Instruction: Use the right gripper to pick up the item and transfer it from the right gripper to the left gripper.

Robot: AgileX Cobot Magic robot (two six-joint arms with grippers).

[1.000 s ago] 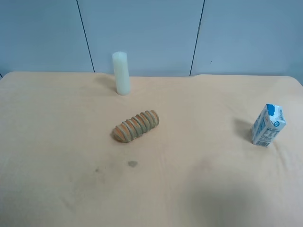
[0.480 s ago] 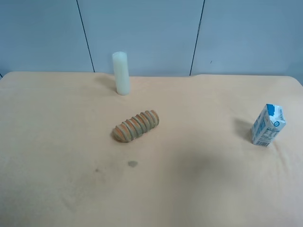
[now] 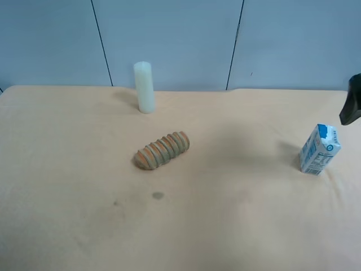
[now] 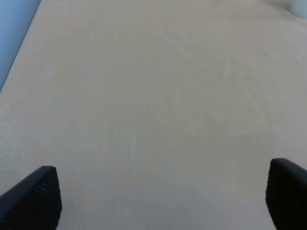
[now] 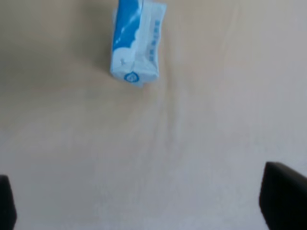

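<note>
The white-and-blue milk carton (image 3: 319, 149) stands upright on the tan table near its right side in the exterior high view. A black part of the right arm (image 3: 351, 107) shows at that view's right edge, just above and behind the carton, not touching it. In the right wrist view the carton (image 5: 136, 40) lies well ahead of my right gripper (image 5: 144, 206), whose fingers (image 5: 283, 199) are spread wide and empty. My left gripper (image 4: 160, 201) is open and empty over bare cloth, and does not show in the exterior high view.
A ridged brown loaf (image 3: 162, 150) lies near the table's middle. A pale cream cylinder (image 3: 144, 87) stands upright at the back. A blue-grey panelled wall (image 3: 180, 39) runs behind the tan tablecloth (image 3: 67, 169). A small dark stain (image 3: 158, 196) marks the cloth.
A black part of the right arm has come into the exterior high view at the right edge, above the carton. Its shadow on the cloth has shifted. The carton, loaf and cylinder have not moved.
</note>
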